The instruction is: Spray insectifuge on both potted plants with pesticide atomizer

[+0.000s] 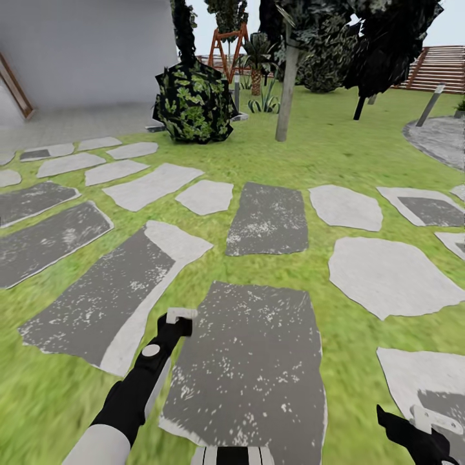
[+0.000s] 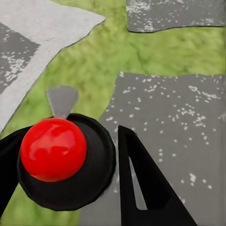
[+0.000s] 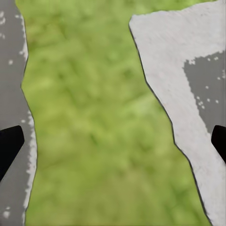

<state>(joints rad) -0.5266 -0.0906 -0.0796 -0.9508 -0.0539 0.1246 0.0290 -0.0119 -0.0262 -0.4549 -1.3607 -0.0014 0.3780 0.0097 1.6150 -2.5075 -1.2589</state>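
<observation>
Left end effector (image 1: 181, 316) low over grey stepping stones (image 1: 252, 368), clenched around a black atomizer (image 2: 70, 165) with a red round top (image 2: 53, 149). Right end effector (image 1: 434, 420) at near right above lawn (image 1: 336, 148), fingers spread wide, released. Leafy dark bush (image 1: 194, 100) and trees far ahead; brown slatted fence (image 1: 439, 68) far right.

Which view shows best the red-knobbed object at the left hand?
The left wrist view: the red-knobbed object, with its black round body, sits large between the fingers. In the head view the left hand is small, so the object is hard to tell. The right wrist view looks at grass and a stepping stone.
</observation>
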